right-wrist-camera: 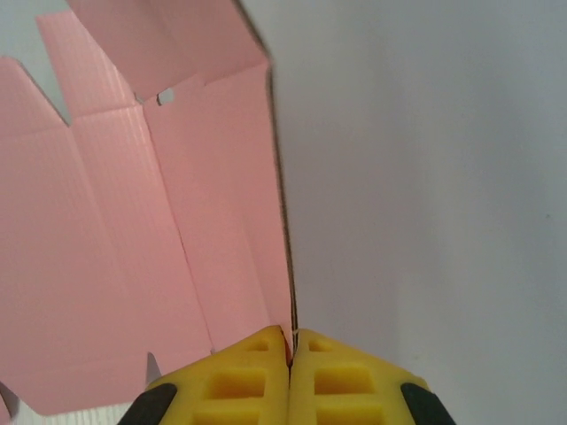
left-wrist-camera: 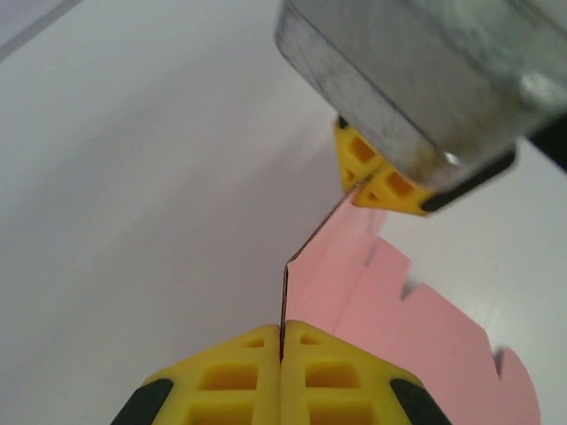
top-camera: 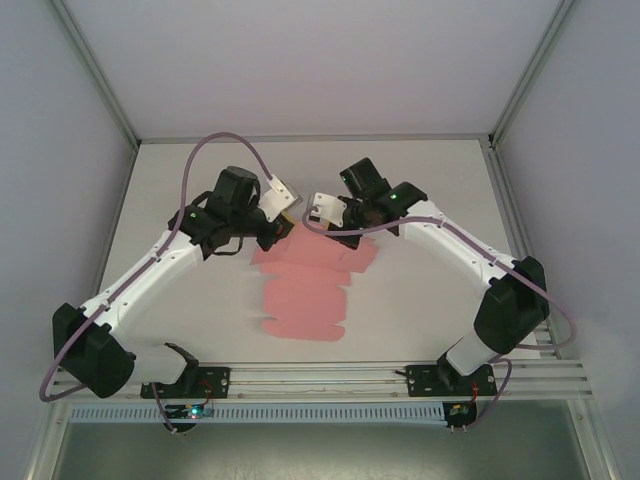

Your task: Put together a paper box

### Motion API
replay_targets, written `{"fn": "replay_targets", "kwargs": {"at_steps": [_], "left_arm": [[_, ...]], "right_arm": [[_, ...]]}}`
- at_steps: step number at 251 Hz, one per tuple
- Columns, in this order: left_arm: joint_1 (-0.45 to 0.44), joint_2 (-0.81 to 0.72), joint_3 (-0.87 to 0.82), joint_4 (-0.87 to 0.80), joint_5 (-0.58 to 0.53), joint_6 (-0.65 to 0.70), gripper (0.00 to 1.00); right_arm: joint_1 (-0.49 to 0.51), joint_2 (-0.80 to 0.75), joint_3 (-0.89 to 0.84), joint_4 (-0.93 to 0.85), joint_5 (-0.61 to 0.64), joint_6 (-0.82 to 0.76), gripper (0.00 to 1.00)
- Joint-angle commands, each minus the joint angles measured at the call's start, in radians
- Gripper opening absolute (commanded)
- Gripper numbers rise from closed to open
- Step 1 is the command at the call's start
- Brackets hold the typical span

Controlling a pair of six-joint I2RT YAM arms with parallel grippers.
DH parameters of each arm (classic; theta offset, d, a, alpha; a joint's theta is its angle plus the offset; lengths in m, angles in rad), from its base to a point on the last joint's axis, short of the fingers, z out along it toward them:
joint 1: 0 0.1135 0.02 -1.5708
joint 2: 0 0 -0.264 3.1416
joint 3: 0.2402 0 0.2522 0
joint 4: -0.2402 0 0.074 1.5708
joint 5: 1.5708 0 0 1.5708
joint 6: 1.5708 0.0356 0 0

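Top view: the paper box (top-camera: 305, 295), a flat pink die-cut sheet, lies between the table (top-camera: 430, 300) centre and its near edge, with its far edge lifted. Left wrist: the left gripper (left-wrist-camera: 282, 359) is pinched on that thin edge. Right wrist: the right gripper (right-wrist-camera: 291, 354) clamps it likewise. The card looks light, floppy and easily creased — best held at the edges, beside the fold lines.
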Motion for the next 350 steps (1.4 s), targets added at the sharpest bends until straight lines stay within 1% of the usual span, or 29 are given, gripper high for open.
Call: {"fn": "replay_targets", "kwargs": {"at_steps": [1,35,70,90,104,116,130,147,163,173,197,210,224,249,268,295,301,319,329,334,343,350], "left_arm": [[-0.051,0.042,0.059,0.053,-0.124,-0.080,0.00],[-0.081,0.099,0.118,0.032,-0.173,-0.085,0.00],[-0.095,0.144,0.164,-0.008,-0.156,-0.076,0.00],[-0.111,0.154,0.163,-0.001,-0.154,-0.102,0.00],[-0.125,0.160,0.166,0.011,-0.177,-0.148,0.00],[-0.147,0.165,0.163,0.031,-0.227,-0.196,0.00],[-0.174,0.167,0.146,0.090,-0.364,-0.294,0.00],[-0.196,0.184,0.123,0.152,-0.487,-0.408,0.00],[-0.216,0.204,0.108,0.181,-0.543,-0.463,0.00],[-0.230,0.213,0.097,0.204,-0.561,-0.471,0.00],[-0.262,0.233,0.089,0.235,-0.639,-0.495,0.00],[-0.269,0.239,0.087,0.249,-0.684,-0.548,0.00],[-0.275,0.240,0.067,0.297,-0.687,-0.585,0.00],[-0.291,0.255,0.041,0.387,-0.706,-0.636,0.00],[-0.296,0.279,0.057,0.396,-0.693,-0.626,0.00],[-0.303,0.302,0.078,0.377,-0.662,-0.601,0.00],[-0.302,0.302,0.078,0.373,-0.658,-0.591,0.01],[-0.302,0.296,0.084,0.334,-0.655,-0.557,0.10],[-0.301,0.284,0.084,0.311,-0.656,-0.534,0.13],[-0.300,0.276,0.082,0.300,-0.658,-0.520,0.17],[-0.298,0.257,0.075,0.278,-0.665,-0.497,0.26],[-0.298,0.238,0.067,0.257,-0.673,-0.482,0.29]], "right_arm": [[0.045,0.016,0.012,0.072,0.054,0.108,0.00],[0.057,0.008,-0.003,0.084,0.045,0.114,0.00],[0.047,0.006,-0.002,0.091,0.057,0.126,0.00],[0.042,0.003,-0.002,0.115,0.065,0.154,0.00],[0.040,0.003,0.000,0.143,0.083,0.200,0.00],[0.039,0.008,0.009,0.165,0.088,0.251,0.00],[0.039,0.022,0.018,0.190,0.093,0.322,0.00],[0.050,0.036,0.035,0.190,0.083,0.368,0.00],[0.066,0.035,0.023,0.218,0.093,0.401,0.00],[0.073,0.028,0.011,0.242,0.102,0.416,0.00],[0.064,0.018,-0.002,0.267,0.107,0.465,0.00],[0.057,0.008,-0.007,0.283,0.114,0.507,0.00],[0.045,-0.002,-0.023,0.317,0.088,0.550,0.00],[0.039,-0.015,-0.054,0.372,-0.017,0.579,0.00],[0.040,-0.021,-0.063,0.371,-0.037,0.573,0.00],[0.026,-0.036,-0.082,0.379,-0.029,0.566,0.00],[0.019,-0.039,-0.085,0.380,-0.030,0.564,0.00],[0.001,-0.048,-0.089,0.370,-0.032,0.542,0.00],[-0.008,-0.053,-0.091,0.358,-0.021,0.514,0.00],[-0.012,-0.056,-0.092,0.350,-0.014,0.495,0.00],[-0.021,-0.065,-0.095,0.332,-0.004,0.458,0.00],[-0.029,-0.073,-0.098,0.321,0.006,0.432,0.00]]}}
